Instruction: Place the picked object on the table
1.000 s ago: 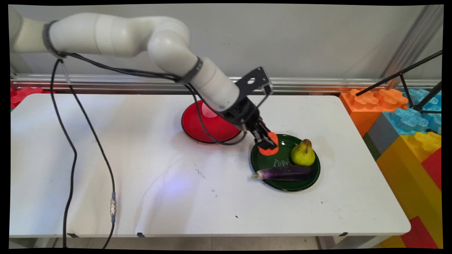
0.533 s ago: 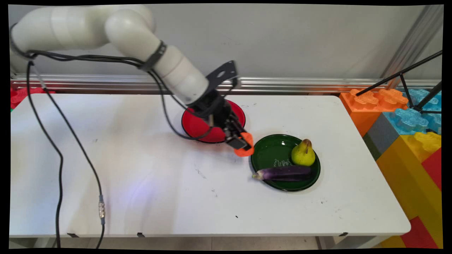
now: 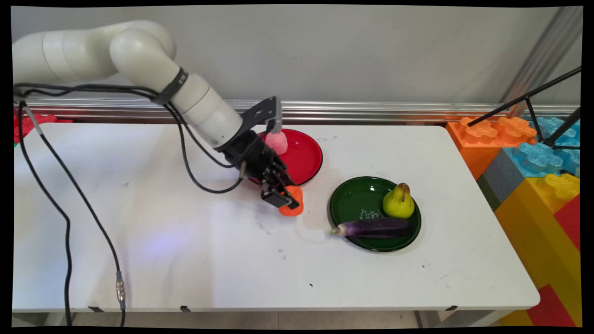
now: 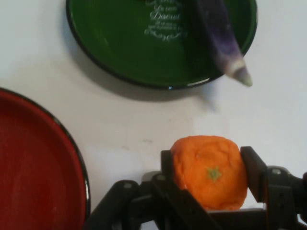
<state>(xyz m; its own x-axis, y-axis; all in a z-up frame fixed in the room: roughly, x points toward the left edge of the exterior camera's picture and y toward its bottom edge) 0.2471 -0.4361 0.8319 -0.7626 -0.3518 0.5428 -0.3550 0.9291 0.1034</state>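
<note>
I have the black two-finger end effector (image 3: 284,200) clamped on a squat orange toy fruit (image 4: 209,171), one finger on each flank so it cannot roll, low over the white tabletop (image 3: 185,241) between the glossy red plate (image 3: 304,155) and the dark green plate (image 3: 362,204).

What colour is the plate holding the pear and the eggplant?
Dark green plate; the main view shows it best.

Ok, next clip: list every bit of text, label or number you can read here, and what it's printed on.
White script on the green plate: blurred, not reliably readable; the same lettering shows in the main view, too small to read.
No text on the orange fruit held in the gripper, the red plate, the eggplant or the pear.
</note>
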